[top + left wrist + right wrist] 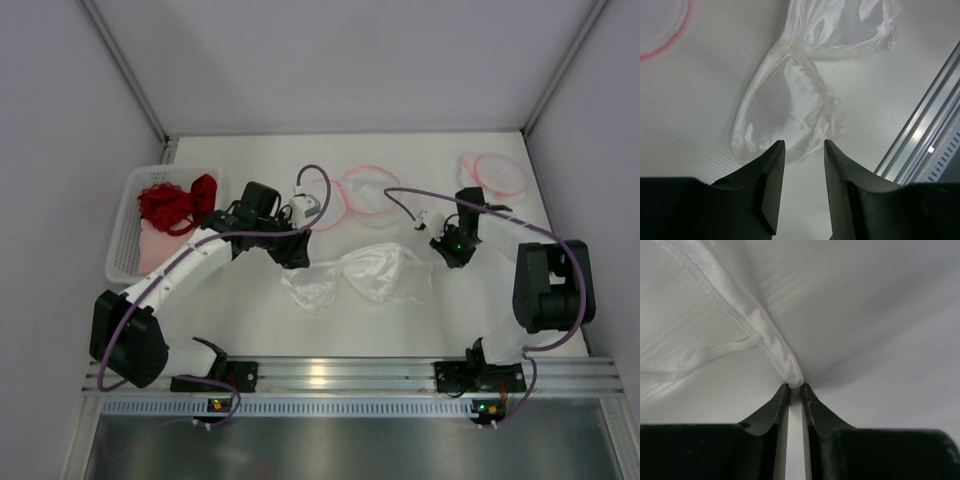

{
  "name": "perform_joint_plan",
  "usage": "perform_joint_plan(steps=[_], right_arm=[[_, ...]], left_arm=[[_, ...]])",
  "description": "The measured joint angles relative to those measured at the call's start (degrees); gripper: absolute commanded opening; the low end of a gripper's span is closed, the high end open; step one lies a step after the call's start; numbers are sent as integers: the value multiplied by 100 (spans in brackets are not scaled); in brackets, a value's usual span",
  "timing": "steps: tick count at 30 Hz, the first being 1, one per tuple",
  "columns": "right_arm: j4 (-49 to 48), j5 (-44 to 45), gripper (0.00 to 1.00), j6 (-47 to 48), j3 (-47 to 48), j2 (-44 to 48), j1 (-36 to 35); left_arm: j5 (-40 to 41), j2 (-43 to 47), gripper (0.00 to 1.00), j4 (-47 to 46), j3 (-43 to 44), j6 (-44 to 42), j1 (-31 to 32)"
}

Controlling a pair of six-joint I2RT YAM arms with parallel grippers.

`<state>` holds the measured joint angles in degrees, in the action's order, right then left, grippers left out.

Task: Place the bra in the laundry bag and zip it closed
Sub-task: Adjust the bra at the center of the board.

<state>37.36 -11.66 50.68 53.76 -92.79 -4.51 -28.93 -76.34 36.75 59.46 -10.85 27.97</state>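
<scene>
Bra (360, 275) lies on the desk (250, 320), just ahead of the spread, empty left hand (804, 145). The right hand (795, 387) pinches its edge. A pink-rimmed laundry bag (372, 195) lies beyond both hands. A basket (125, 240) sits off to the left hand's side.

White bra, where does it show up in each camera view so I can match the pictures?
Top external: the white bra lies mid-table, between the two arms.
Left wrist: upper middle, just beyond the open left gripper.
Right wrist: apparently its seamed edge, pinched at the right gripper.
Shared landmark: the pink-rimmed laundry bag, in the top and left wrist views only.
</scene>
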Motion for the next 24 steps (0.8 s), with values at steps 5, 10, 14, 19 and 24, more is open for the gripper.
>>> perform_joint_plan(steps=[5, 10, 14, 19, 24], right_arm=[[420, 201, 0, 149, -197, 341, 0], [1257, 98, 0, 160, 197, 785, 0], [1895, -192, 0, 48, 1019, 1119, -24], [2430, -636, 0, -240, 1707, 1325, -334], [2743, -962, 0, -739, 1989, 1320, -1075]], left_arm=[[-74, -7, 43, 13, 0, 2, -144], [-138, -7, 43, 17, 0, 9, -238], [-190, -7, 43, 17, 0, 17, -293], [-238, -4, 43, 15, -13, 22, -365], [-310, -4, 43, 15, -107, 22, -428]])
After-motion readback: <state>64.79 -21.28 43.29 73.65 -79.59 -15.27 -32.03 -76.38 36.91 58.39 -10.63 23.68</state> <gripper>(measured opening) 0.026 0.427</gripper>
